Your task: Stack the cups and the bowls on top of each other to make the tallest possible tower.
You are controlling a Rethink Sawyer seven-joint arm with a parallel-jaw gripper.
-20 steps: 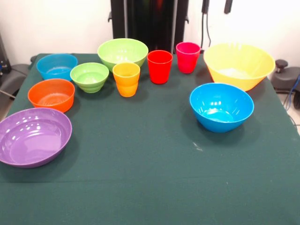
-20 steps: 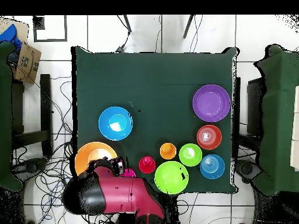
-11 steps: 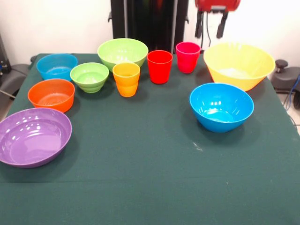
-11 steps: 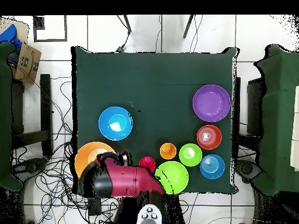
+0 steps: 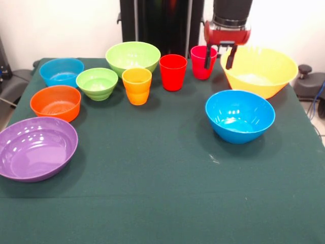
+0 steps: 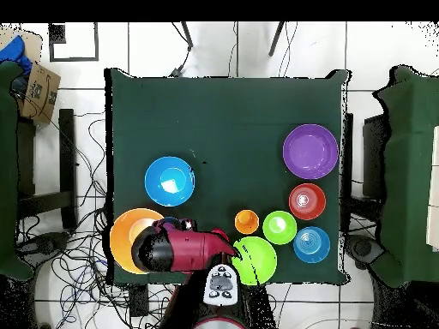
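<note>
The pink cup stands at the table's back edge beside the big yellow bowl. The gripper has come down lower between them, fingers spread and holding nothing. All bowls and cups sit separate and empty.

The arm descends vertically over the table's far right region. The gripper points straight down, its two dark fingers parted, holding nothing.
</note>
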